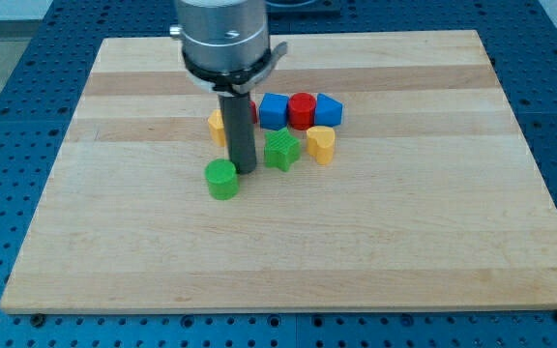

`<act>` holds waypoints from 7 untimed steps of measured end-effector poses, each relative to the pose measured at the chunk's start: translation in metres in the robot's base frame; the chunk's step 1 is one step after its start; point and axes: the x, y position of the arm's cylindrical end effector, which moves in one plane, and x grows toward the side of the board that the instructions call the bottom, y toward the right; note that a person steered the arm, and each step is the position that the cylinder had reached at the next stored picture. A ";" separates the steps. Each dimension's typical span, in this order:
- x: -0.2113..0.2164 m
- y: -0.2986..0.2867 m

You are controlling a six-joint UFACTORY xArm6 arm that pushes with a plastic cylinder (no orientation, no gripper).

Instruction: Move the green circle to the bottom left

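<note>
The green circle, a short green cylinder, sits a little left of the board's middle. My tip is the lower end of the dark rod and rests just to the right of the green circle, close to or touching it. The rod stands between the green circle and a green star block to its right.
A yellow block is partly hidden behind the rod. A blue block, a red cylinder and another blue block form a row above the star. A yellow block lies right of the star. The wooden board lies on a blue perforated table.
</note>
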 end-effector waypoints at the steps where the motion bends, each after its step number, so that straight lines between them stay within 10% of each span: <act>1: 0.000 -0.028; 7: 0.076 -0.036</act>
